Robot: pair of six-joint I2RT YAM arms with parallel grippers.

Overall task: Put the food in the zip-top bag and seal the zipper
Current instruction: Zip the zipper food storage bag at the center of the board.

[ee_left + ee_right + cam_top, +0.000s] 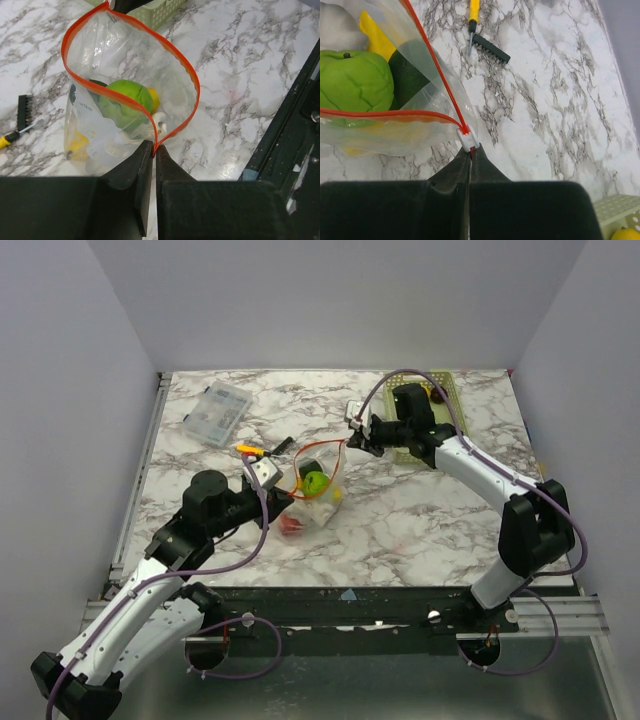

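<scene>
The zip-top bag (315, 495) lies mid-table with its mouth held open between both grippers. Its orange-red zipper (75, 80) forms a wide loop. Inside are a green round fruit (125, 97), a yellow lemon (77, 145), white pieces and a dark green avocado (407, 77). A red-orange fruit (292, 525) shows at the bag's bottom. My left gripper (154, 148) is shut on one end of the zipper. My right gripper (471, 152) is shut on the other end, just behind the white slider (469, 140). Both also show in the top view, left (288, 495) and right (352, 440).
A yellow-handled screwdriver (260, 450) lies just behind the bag, and shows in the right wrist view (487, 47). A clear compartment box (215, 412) sits far left. A pale green slotted basket (445, 400) stands behind the right arm, with a yellow lemon (625, 234) in it.
</scene>
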